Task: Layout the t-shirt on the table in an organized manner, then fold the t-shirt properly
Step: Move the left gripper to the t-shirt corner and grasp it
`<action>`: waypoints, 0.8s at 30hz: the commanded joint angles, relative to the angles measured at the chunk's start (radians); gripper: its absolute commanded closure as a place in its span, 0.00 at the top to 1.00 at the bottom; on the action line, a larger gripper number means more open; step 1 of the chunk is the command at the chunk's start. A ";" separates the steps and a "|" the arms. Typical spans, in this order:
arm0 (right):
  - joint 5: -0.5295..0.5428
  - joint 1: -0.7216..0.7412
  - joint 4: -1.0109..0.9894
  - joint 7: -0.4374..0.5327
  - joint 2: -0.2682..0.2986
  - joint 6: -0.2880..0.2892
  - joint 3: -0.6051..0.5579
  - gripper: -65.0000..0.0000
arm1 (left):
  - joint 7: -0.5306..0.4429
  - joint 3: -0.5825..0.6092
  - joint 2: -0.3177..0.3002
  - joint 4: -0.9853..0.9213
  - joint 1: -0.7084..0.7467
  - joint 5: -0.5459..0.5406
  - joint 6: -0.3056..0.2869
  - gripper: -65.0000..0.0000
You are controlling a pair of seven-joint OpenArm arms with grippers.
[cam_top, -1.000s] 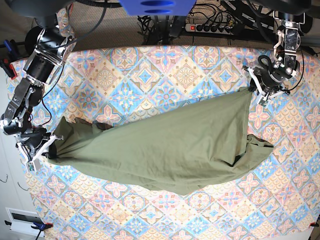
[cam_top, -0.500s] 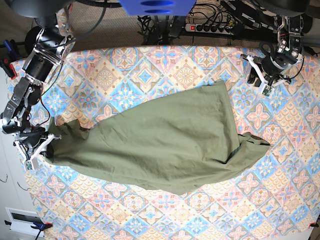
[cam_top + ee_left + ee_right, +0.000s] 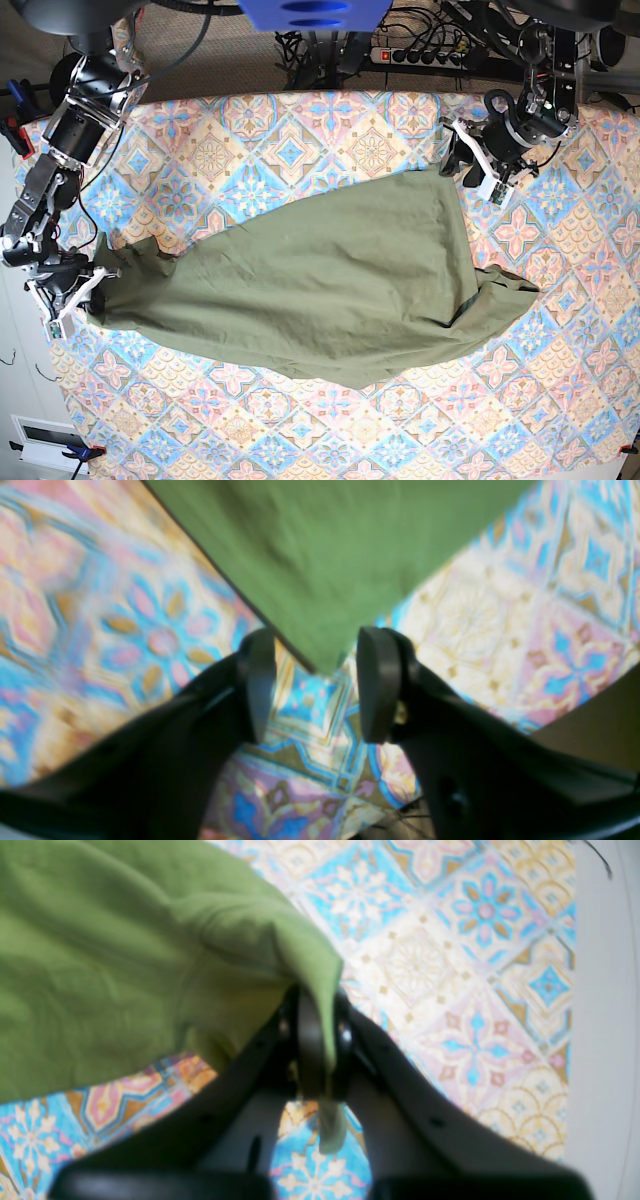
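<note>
Olive-green soft cotton t-shirt [image 3: 320, 290], one item, lies spread but skewed across the table [image 3: 300, 130], a rectangular surface under a pink, blue and cream diamond-tile cloth.

At the shirt's left end in the base view, my right gripper [image 3: 317, 1040] is clamped tight on a fold of fabric, with a small tab of cloth hanging below the pads.

At the shirt's upper right corner, my left gripper [image 3: 315, 685] stands with its two fingers [image 3: 257, 680] apart. The pointed corner of the shirt sits just ahead of the gap, not pinched.

Risk: if I pull with the right gripper alone, the free corner will likely drag and the shirt bunch. If I close the left gripper without advancing, it may miss the corner.

Count: one shirt, one table, two grippers.
</note>
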 commanded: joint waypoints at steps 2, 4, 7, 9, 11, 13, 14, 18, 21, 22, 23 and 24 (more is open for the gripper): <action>0.015 0.026 0.018 0.025 0.019 0.001 0.004 0.01 | -0.019 0.062 -0.016 0.041 -0.047 0.058 0.000 0.45; 0.015 0.026 0.018 0.025 0.019 0.001 0.003 0.01 | -0.026 0.131 -0.033 0.042 -0.082 0.161 0.000 0.43; 0.015 0.026 0.018 0.025 0.018 0.001 0.001 0.01 | -0.026 0.280 -0.044 0.041 -0.153 0.361 0.000 0.40; 0.015 0.026 0.018 0.025 0.018 0.001 0.001 0.01 | -0.026 0.359 -0.044 0.041 -0.188 0.470 0.000 0.40; 0.016 0.024 0.018 0.025 0.016 0.001 0.003 0.01 | -0.026 0.432 -0.044 0.039 -0.213 0.589 0.000 0.41; 0.016 0.024 0.018 0.025 0.016 0.001 0.004 0.01 | -0.026 0.491 -0.044 0.036 -0.231 0.675 0.000 0.41; 0.016 0.024 0.018 0.025 0.016 0.001 0.004 0.01 | -0.026 0.517 -0.044 0.033 -0.239 0.710 0.000 0.41; 0.016 0.024 0.018 0.023 0.016 0.001 0.004 0.01 | -0.026 0.586 -0.044 -0.010 -0.260 0.795 0.000 0.41; 0.016 0.023 0.018 0.023 0.016 0.001 0.004 0.01 | -0.026 0.607 -0.046 -0.042 -0.262 0.825 0.000 0.41; 0.016 0.023 0.018 0.023 0.016 0.001 0.004 0.01 | -0.026 0.607 -0.046 -0.045 -0.262 0.825 -0.002 0.41; 0.016 0.023 0.018 0.023 0.016 0.001 0.004 0.01 | -0.026 0.607 -0.046 -0.045 -0.259 0.827 -0.002 0.41; 0.016 0.023 0.018 0.023 0.016 0.001 0.004 0.01 | -0.026 0.607 -0.046 -0.047 -0.259 0.827 -0.002 0.40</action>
